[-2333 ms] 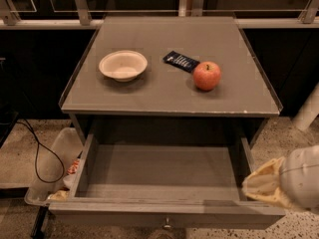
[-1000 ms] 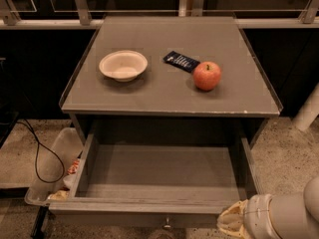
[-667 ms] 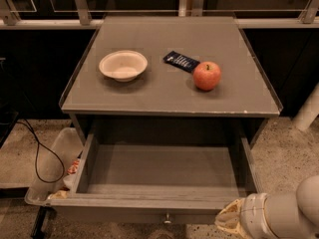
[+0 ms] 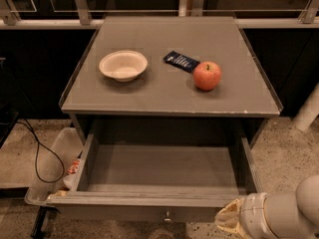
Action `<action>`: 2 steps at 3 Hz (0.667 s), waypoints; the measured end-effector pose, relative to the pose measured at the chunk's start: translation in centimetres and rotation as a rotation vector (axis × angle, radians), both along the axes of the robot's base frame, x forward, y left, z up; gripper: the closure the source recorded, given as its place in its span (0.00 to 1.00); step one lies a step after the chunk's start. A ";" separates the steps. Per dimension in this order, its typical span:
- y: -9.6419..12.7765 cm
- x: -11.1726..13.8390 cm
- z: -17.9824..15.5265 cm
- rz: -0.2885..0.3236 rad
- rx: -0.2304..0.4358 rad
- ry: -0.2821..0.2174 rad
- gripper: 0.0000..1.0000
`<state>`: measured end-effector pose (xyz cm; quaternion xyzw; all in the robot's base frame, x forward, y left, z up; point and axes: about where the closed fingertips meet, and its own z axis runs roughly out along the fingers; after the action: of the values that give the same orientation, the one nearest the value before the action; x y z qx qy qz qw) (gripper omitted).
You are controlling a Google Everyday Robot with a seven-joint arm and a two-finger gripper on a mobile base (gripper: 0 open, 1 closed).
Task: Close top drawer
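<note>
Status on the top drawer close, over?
Gripper low right, by the front right corner of the top drawer. Drawer pulled out, open. Nothing visible inside blocking it.

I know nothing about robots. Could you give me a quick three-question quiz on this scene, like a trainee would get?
1. True or false: the top drawer is shut.
2. What lies between the bowl and the apple? A) a dark packet B) a spoon C) a cup
3. Fill in: the gripper is low down by the drawer front's ____ end, as pictured.

Key: 1 false, it is pulled out. 2 A. 3 right.
</note>
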<state>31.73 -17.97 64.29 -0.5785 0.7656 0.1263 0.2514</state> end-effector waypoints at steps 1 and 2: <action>0.0 0.0 0.0 0.000 0.000 0.000 0.34; 0.1 1.4 -0.4 0.000 0.032 -0.016 0.11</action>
<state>33.10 -17.89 63.91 -0.5756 0.7614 0.1338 0.2666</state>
